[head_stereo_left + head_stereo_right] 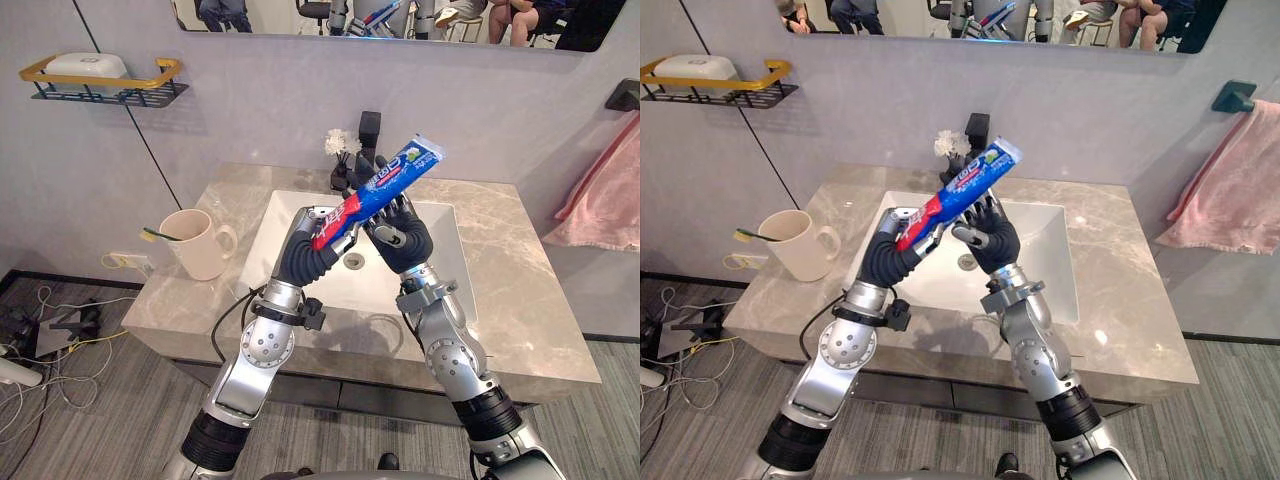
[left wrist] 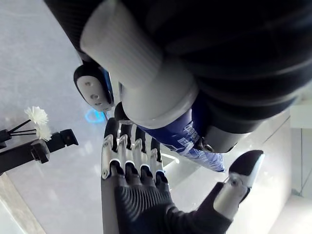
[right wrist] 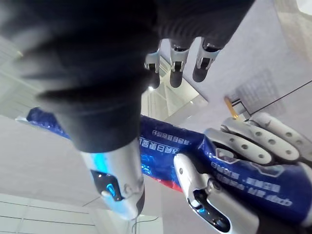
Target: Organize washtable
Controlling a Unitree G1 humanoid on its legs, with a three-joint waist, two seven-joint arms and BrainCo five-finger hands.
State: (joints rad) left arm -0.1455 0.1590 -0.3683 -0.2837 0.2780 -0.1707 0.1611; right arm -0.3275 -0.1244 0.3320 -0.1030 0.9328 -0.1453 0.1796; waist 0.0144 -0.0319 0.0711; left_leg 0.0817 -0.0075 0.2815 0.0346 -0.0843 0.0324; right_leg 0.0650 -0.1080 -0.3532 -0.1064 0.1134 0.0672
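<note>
**Currently: toothpaste tube being held by the left hand above the sink**

The toothpaste tube [image 1: 385,180] is being held aloft over the sink [image 1: 440,265]. It is slanted, with its red end low toward eight o'clock and its blue end high toward two o'clock. It is being gripped near the red end by the left hand [image 1: 315,237]. In the right wrist view that hand's fingers [image 3: 243,141] are being curled round the tube, with the thumb pressed on the other side. The right hand [image 1: 402,232] is being held spread, fingers straight and thumb apart, with the tube's blue middle lying between them; no clamp is being made there.

Judged from this, the tube is being steadied or passed across so that it can be gripped at a better place for setting down. At nine o'clock from the sink a mug [image 1: 195,250] with a toothbrush [image 1: 158,236] in it is standing on the desk [image 1: 520,310]. It is being taken as the tube's likely home. The height is probably being chosen so that the black faucet [image 1: 368,130] at twelve o'clock is not being struck.
</note>
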